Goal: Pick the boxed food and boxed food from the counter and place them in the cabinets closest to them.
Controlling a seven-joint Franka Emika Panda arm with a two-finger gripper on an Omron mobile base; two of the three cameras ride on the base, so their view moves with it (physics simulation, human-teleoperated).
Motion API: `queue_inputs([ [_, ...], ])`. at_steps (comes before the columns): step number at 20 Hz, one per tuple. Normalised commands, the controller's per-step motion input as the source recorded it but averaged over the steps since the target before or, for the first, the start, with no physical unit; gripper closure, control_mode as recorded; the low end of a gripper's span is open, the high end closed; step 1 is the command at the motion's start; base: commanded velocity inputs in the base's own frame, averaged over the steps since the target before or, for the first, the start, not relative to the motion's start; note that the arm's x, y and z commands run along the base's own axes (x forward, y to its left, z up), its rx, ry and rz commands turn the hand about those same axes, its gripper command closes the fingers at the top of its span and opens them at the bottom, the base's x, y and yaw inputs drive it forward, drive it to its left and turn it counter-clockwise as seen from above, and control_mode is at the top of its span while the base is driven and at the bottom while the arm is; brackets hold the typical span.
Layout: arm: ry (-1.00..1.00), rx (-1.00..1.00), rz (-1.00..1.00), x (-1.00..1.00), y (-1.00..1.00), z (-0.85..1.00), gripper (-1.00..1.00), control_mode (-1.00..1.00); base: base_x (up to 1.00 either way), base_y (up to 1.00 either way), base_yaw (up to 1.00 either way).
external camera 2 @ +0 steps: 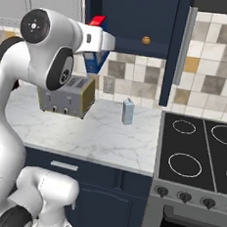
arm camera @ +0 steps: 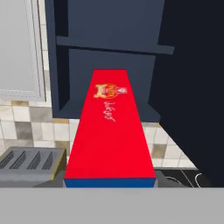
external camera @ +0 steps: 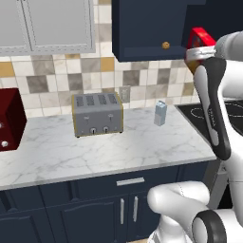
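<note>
Red boxed food [arm camera: 109, 131] sits clamped in the pincer [external camera: 201, 45], raised before the open navy cabinet [arm camera: 109, 39]; below lie marble counter [external camera: 95, 147], toaster [external camera: 97, 114] and grey-blue carton [external camera: 160, 113].

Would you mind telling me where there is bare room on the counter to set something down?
Bare marble lies in front of the toaster, between the toaster and the pale carton, and from the carton to the stove. The counter is crowded only at its left end, by the dark red appliance.

A silver toaster [external camera: 98, 114] with 4 slots sits near the tiled wall [external camera: 61, 78]; a pale carton [external camera: 160, 113] stands beside the stove [external camera 2: 200, 153].
</note>
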Motion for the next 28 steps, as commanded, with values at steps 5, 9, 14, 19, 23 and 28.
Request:
queue_inputs([
  [5, 0.0, 0.06, 0.0, 0.27, 0.0, 0.04, 1.0, -1.0, 0.0, 0.0, 0.0],
  [9, 0.0, 0.06, 0.0, 0.37, 0.0, 0.04, 1.0, -1.0, 0.0, 0.0, 0.0],
  [14, 0.0, 0.04, 0.0, 0.35, 0.0, 0.02, 1.0, -1.0, 0.0, 0.0, 0.0],
  [19, 0.01, 0.03, 0.0, 0.36, 0.0, 0.02, 1.0, -1.0, 0.0, 0.0, 0.0],
  [23, 0.02, 0.01, 0.0, 0.39, 0.02, 0.03, 1.0, -1.0, 0.0, 0.0, 0.0],
  [28, 0.02, 0.01, 0.0, 0.41, 0.01, 0.04, 1.0, -1.0, 0.0, 0.0, 0.0],
])
